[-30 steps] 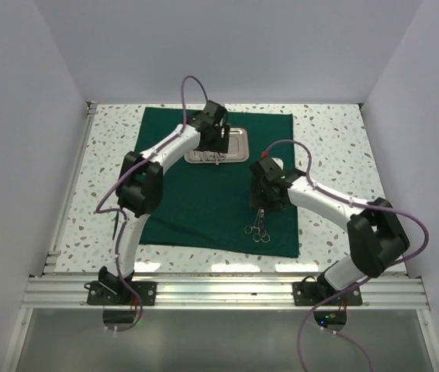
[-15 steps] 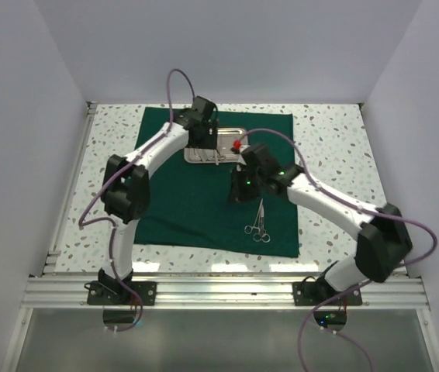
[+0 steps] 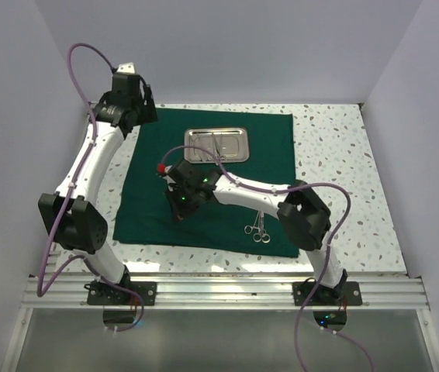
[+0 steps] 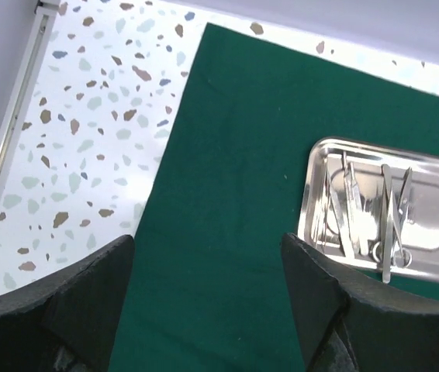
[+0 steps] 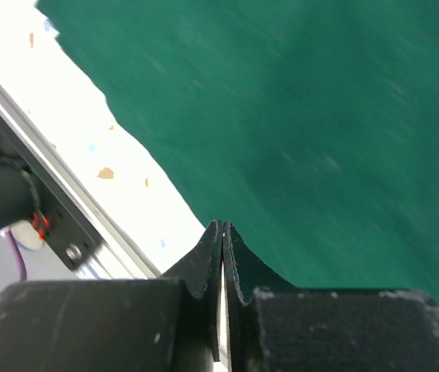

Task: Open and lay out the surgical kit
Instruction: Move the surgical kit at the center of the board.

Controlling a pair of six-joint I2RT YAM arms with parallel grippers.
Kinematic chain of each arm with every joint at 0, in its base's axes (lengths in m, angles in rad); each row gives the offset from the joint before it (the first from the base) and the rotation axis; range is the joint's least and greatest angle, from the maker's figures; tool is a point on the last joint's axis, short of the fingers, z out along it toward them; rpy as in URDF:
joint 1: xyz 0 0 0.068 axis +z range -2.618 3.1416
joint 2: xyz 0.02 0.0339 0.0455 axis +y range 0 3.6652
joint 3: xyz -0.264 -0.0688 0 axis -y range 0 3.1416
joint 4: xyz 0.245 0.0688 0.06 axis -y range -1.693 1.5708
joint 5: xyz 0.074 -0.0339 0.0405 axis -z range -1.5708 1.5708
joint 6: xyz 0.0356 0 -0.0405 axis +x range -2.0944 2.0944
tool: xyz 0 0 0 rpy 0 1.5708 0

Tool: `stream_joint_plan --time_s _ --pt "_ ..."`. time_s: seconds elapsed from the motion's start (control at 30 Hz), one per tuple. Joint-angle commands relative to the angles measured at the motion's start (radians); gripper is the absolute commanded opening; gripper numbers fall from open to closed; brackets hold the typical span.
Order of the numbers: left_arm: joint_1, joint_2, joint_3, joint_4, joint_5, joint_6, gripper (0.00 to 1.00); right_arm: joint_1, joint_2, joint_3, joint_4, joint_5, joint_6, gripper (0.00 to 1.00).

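Looking down from the top view: the green cloth (image 3: 270, 155) lies spread flat on the speckled table (image 3: 336, 155), with its edges showing all round. The steel tray (image 4: 437, 213) sits on the far part of the cloth, about centred left to right, long side running across. In the tray is a bunch of thin silver instruments (image 4: 359, 217) lying side by side, from its left half to its middle. Ring handles show at the near ends of some. The rest look like tweezers or probes, too fine to sort. Scissors (image 3: 258, 225) lie apart from the tray on the near right part of the cloth, rings toward the near edge. There may be two pairs side by side; cannot tell.

The left gripper (image 4: 206, 239) is high over the far left corner of the cloth, well clear of it, its camera taking in the cloth's left edge and the tray. Its fingers stand wide apart with only cloth seen between them.

The right gripper (image 5: 221, 227) reaches across to the near left part of the cloth, low over it and close to the cloth's near edge. Its fingers are pressed together tip to tip. A pale sliver shows in the seam lower down; cannot tell what it is. The right wrist view is blurred. A small red cap (image 3: 161, 167) sits at that wrist.

Any lettering on the arms is too small to read.
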State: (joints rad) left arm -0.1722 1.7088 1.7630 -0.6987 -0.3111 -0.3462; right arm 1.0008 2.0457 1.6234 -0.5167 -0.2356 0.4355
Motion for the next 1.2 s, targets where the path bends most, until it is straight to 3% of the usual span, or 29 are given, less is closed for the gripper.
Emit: stream_joint_plan --time_s 0.0,0.37,0.6,0.8,1.03,1.07,1.1,1.13,1.17 --pt "-0.003 -0.072 -0.104 -0.002 0.007 0.029 0.81 0.030 0.091 0.095 -0.010 -0.027 -0.008 0.00" --pt "0.011 -0.262 -0.278 -0.022 -0.003 0.052 0.82 0.035 0.304 0.205 -0.006 0.030 0.025 0.00" --pt "0.019 -0.294 -0.301 -0.021 -0.005 0.067 0.82 0.110 0.275 0.090 -0.012 0.050 0.057 0.00" --pt "0.019 -0.293 -0.316 0.004 0.020 0.059 0.82 0.192 0.266 0.009 -0.144 0.019 0.077 0.00" --pt "0.019 -0.278 -0.326 0.018 0.050 0.049 0.82 0.202 0.229 -0.025 -0.233 0.088 0.036 0.00" --pt "0.019 -0.269 -0.321 0.018 0.053 0.049 0.82 0.202 0.220 0.007 -0.247 0.116 0.029 0.07" --pt "0.019 -0.262 -0.312 0.018 0.058 0.049 0.82 0.197 0.217 0.035 -0.261 0.145 0.020 0.24" --pt "0.017 -0.256 -0.307 0.018 0.061 0.049 0.82 0.191 0.217 0.065 -0.302 0.207 0.006 0.54" --pt "0.019 -0.242 -0.297 0.019 0.064 0.049 0.82 0.182 0.217 0.137 -0.321 0.234 0.002 0.64"
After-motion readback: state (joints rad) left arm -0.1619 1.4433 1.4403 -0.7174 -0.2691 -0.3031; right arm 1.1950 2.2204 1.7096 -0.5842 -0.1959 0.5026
